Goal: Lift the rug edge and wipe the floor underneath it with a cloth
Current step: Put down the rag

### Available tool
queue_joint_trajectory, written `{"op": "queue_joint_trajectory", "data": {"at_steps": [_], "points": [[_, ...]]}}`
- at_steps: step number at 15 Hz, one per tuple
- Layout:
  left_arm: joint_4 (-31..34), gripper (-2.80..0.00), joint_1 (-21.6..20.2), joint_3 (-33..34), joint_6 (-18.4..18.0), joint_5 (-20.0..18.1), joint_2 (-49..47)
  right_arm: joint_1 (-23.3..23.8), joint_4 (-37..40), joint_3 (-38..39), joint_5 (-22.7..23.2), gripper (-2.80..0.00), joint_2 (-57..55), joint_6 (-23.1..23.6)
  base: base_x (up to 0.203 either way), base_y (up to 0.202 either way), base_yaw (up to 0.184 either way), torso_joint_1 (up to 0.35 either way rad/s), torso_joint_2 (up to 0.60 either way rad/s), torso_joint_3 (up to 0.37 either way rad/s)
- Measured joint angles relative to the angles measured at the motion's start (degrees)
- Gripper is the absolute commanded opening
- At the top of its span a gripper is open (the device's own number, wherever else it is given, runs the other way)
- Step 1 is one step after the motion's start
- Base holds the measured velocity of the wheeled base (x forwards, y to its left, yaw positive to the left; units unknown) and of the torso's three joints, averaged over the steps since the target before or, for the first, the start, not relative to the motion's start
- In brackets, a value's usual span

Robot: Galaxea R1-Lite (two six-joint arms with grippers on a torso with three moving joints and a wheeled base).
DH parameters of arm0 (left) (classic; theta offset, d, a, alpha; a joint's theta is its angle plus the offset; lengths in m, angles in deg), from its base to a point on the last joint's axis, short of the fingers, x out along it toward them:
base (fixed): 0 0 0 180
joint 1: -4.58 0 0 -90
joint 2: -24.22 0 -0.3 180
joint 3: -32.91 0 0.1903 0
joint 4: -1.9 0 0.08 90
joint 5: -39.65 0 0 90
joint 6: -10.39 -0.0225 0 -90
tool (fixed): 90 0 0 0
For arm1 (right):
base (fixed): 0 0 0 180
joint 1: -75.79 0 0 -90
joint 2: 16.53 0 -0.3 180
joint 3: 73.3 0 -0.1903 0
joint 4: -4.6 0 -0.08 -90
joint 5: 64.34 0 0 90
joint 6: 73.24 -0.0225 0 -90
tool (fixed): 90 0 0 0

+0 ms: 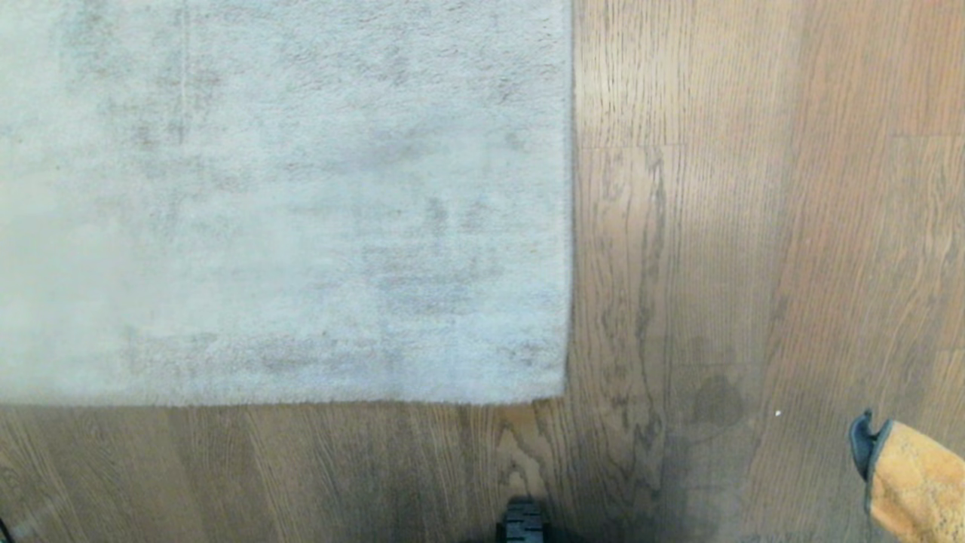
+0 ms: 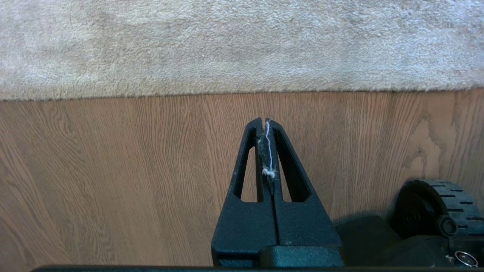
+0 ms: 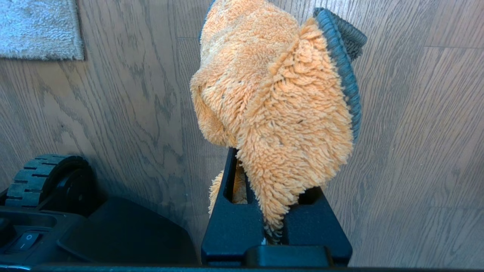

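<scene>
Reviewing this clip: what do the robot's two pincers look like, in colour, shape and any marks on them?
Both are matte black plastic. The left pincer has two long fingers tapering to a narrow tip, each with a triangular cut-out, rising from a blocky base; a white thread and some lint cling along the seam between them. The right pincer shows the same black blocky base and slotted fingers. No cables or printed markings are visible.

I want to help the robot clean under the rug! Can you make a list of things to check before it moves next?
1. Cloth held: ok, the right gripper is shut on the orange cloth.
2. Left gripper ready to grab: not ok, it is shut and empty, apart from a stray thread of lint.
3. Rug edge in front of the left gripper: ok, a strip of floor lies between them.
4. Rug lifted: not ok, it lies flat, corner included.
5. Dirt under the rug: cannot tell, hidden.
</scene>
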Motion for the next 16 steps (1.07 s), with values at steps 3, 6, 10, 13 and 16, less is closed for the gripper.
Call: {"op": "queue_joint_trajectory", "data": {"at_steps": [3,6,10,13,16], "points": [[0.0,-2.8,0.0,0.0,0.0,0.0,0.0,0.0,0.0,0.0,0.0,-2.8,0.0,0.0,0.0,0.0,0.0,0.0,0.0,0.0],[0.0,-2.8,0.0,0.0,0.0,-0.1,0.0,0.0,0.1,0.0,0.0,-2.8,0.0,0.0,0.0,0.0,0.0,0.0,0.0,0.0],[0.0,-2.8,0.0,0.0,0.0,0.0,0.0,0.0,0.1,0.0,0.0,-2.8,0.0,0.0,0.0,0.0,0.0,0.0,0.0,0.0],[-0.1,-2.8,0.0,0.0,0.0,0.0,0.0,0.0,0.1,0.0,0.0,-2.8,0.0,0.0,0.0,0.0,0.0,0.0,0.0,0.0],[0.0,-2.8,0.0,0.0,0.0,0.0,0.0,0.0,0.1,0.0,0.0,-2.8,0.0,0.0,0.0,0.0,0.0,0.0,0.0,0.0]]}}
